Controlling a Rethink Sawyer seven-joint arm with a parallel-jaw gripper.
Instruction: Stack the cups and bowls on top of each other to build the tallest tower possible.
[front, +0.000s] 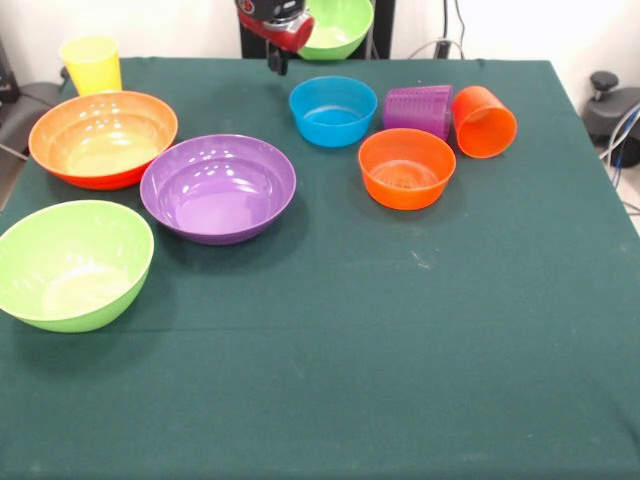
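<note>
A dark green cloth covers the table (400, 380), with a pale wall behind. The gripper (277, 60) hangs at the top edge beside a lime green bowl (340, 25) raised above the far side; whether the jaws are open, or pinching that bowl's rim, cannot be told. On the cloth sit the large orange bowl (102, 138), purple bowl (218, 187), a second lime bowl (72, 263), small blue bowl (333, 109) and small orange bowl (406, 167). The yellow cup (91, 65) stands upright; the purple cup (420, 110) and orange cup (484, 122) lie tipped (touching). All look light, stiff and glossy, probably slippery, so a rim pinch seems best. No readable writing appears.
</note>
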